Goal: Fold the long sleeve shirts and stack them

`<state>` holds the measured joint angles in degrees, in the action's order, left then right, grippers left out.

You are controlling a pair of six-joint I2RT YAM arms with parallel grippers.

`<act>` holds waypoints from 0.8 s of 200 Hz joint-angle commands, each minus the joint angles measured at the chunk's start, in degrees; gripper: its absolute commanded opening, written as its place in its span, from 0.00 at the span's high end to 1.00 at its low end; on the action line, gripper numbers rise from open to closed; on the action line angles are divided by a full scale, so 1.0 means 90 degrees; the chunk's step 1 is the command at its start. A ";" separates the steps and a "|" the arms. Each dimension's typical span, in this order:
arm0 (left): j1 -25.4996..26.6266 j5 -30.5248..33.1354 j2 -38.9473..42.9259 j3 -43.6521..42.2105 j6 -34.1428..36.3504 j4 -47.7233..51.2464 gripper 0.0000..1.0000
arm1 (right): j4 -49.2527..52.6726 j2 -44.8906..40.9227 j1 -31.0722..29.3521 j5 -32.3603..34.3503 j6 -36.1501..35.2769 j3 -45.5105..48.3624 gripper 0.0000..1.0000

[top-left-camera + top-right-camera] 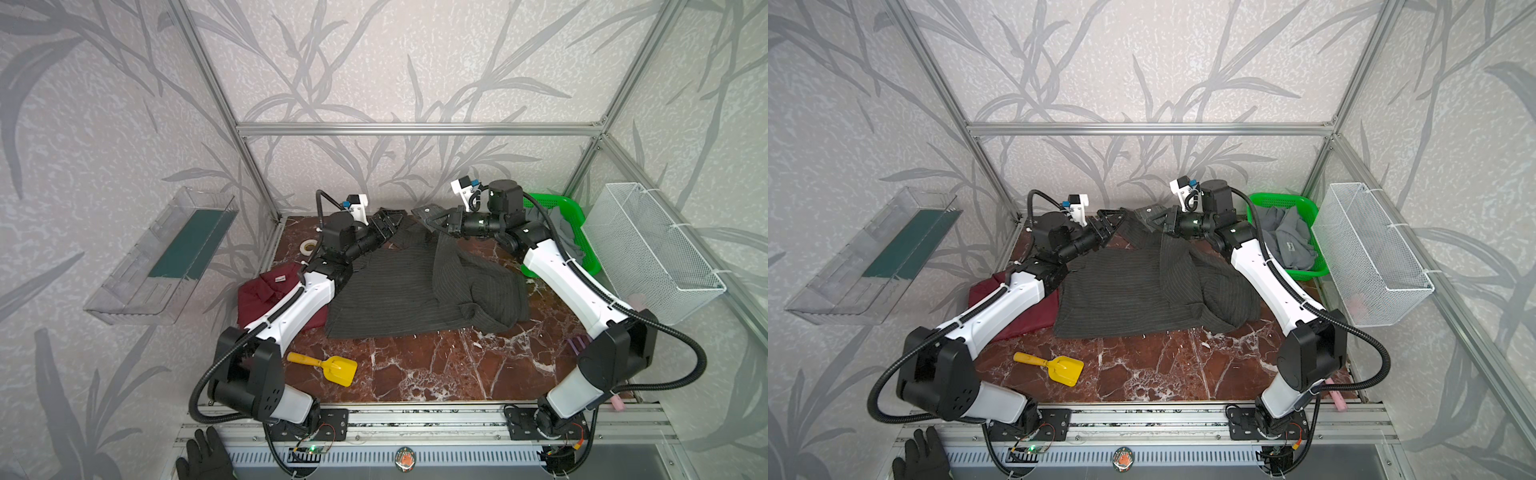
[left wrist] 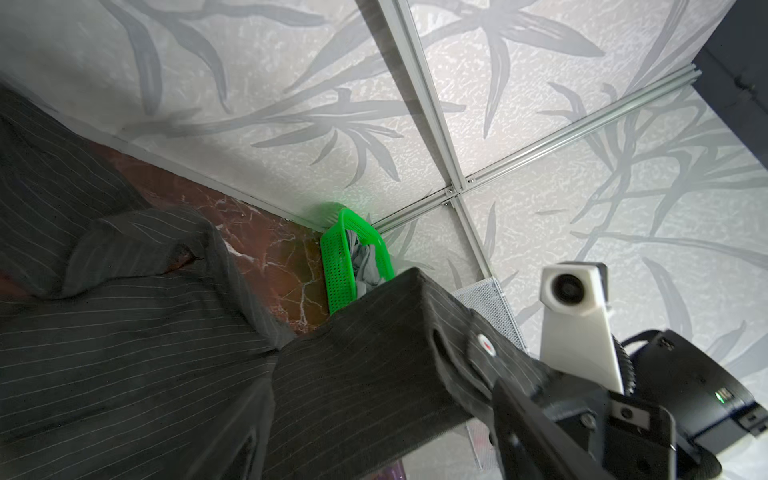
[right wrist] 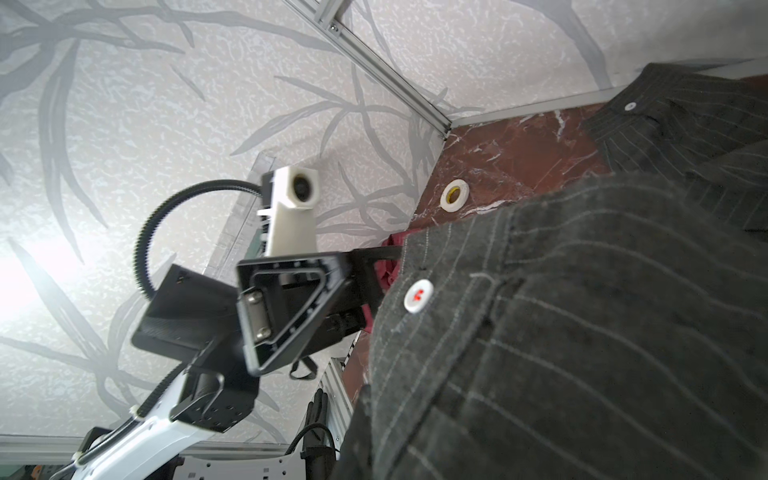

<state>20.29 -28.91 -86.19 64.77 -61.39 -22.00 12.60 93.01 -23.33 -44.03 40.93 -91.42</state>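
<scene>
The dark charcoal pinstriped shirt (image 1: 399, 291) (image 1: 1129, 291) lies spread over the middle of the marble table, its right side bunched in a heap. At the back of the table my right gripper (image 1: 432, 220) (image 1: 1152, 218) is shut on a buttoned edge of this shirt (image 2: 374, 365) and holds it lifted. My left gripper (image 1: 388, 222) (image 1: 1111, 220) hovers open just left of that lifted edge, its fingers (image 3: 291, 307) spread with nothing between them. The maroon shirt (image 1: 270, 291) (image 1: 984, 291) lies folded at the left, partly under my left arm. A light grey shirt (image 1: 1287, 241) sits crumpled in the green basket (image 1: 1279, 199).
A yellow scoop (image 1: 332, 368) lies at the front left of the table and a tape roll (image 1: 308, 247) at the back left. A white wire basket (image 1: 648, 249) hangs on the right wall and a clear bin (image 1: 166, 257) on the left wall. A black glove (image 1: 203, 457) rests on the front rail.
</scene>
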 commanded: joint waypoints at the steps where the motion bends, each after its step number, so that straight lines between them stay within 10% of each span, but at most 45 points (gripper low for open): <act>1: 0.0262 0.0133 -0.0197 0.0415 -0.0747 -0.0913 0.19 | -0.0463 -0.0308 -0.0006 -0.0185 0.0090 0.0161 1.00; 160: 0.0894 0.1431 0.0330 -0.0571 -0.1314 -0.2073 0.28 | -0.0325 -0.0456 -0.0015 0.0060 -0.0108 0.0371 1.00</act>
<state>28.08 -19.29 -86.91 61.54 -73.14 -38.76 10.20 91.46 -23.33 -44.34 41.39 -88.79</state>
